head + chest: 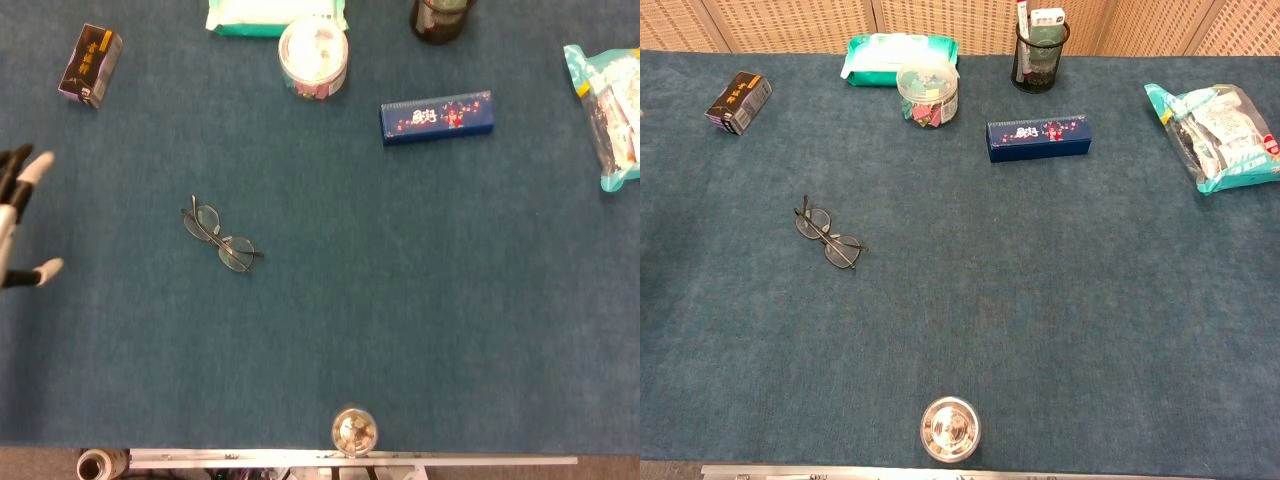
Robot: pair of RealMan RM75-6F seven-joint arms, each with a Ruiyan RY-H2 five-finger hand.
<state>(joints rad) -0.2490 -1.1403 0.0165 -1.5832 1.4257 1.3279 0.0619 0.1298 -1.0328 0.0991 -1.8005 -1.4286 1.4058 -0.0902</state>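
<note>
Thin wire-framed folded spectacles lie flat on blue felt table, well apart from left hand, which is empty, fingers spread, at the edge

Print on the blue box and the dark carton is illegible.

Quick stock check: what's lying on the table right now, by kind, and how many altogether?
Eyeglasses: 1
Boxes: 2, small dark box and long blue box
Wipes pack: 1
Round clear tub: 1
Pen cup: 1
Snack bag: 1
Metal tin: 1
Total: 8
</note>
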